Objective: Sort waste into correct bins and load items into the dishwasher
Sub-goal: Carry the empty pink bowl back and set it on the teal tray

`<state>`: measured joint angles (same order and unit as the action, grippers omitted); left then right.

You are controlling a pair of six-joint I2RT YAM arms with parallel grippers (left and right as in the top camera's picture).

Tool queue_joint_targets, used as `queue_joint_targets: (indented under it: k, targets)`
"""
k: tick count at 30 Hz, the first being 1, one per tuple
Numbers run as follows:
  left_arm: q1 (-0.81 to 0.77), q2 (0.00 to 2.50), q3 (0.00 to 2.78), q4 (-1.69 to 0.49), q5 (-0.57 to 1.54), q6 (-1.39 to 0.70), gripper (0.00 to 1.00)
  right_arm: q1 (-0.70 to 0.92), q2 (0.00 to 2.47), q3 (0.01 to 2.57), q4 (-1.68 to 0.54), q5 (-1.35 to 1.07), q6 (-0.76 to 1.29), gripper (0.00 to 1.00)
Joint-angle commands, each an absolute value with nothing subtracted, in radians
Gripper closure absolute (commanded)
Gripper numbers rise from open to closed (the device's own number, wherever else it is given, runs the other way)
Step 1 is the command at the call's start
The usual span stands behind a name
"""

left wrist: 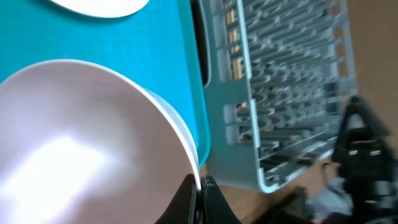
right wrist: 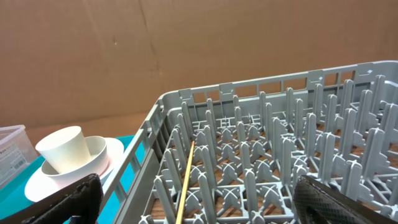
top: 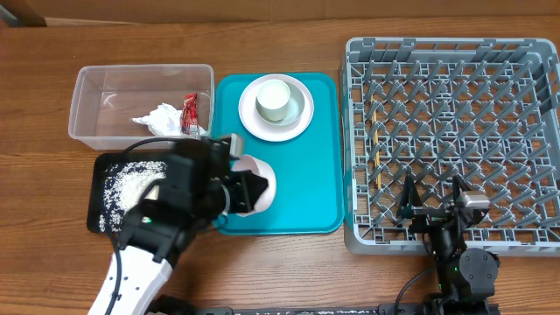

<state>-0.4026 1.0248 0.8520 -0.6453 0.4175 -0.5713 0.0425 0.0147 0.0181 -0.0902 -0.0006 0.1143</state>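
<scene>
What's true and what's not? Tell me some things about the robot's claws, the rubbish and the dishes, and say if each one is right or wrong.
1. The red wrapper lies in the clear tub. True.
2. The rice is in the clear tub. False: it lies on the black tray.
3. The left claw is shut on the rim of the pink bowl. True.
4. The right claw holds the cup. False: it is open and empty at the near edge of the dish rack. The cup sits in the white bowl on the plate.
</scene>
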Motion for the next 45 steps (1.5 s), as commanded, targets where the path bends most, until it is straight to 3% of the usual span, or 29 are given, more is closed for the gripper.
queue_joint_targets:
  k: [1, 13, 23, 45]
  targets:
    - [-0.496, 1.029, 0.884, -0.648, 0.208, -0.607, 0.96, 0.044, 0.003, 0.008, -0.084, -0.006, 0.112, 0.0]
    - [-0.668, 1.224, 0.884, -0.649, 0.07, -0.606, 0.96, 0.044, 0.003, 0.008, -0.084, -0.006, 0.112, 0.0]
    - [-0.67, 1.391, 0.884, -0.63, -0.041, -0.606, 0.96, 0.044, 0.003, 0.008, -0.084, -0.006, 0.112, 0.0]
    - [-0.67, 1.47, 0.886, -0.514, -0.108, -0.57, 0.95, 0.044, 0.003, 0.008, -0.084, -0.006, 0.112, 0.0]
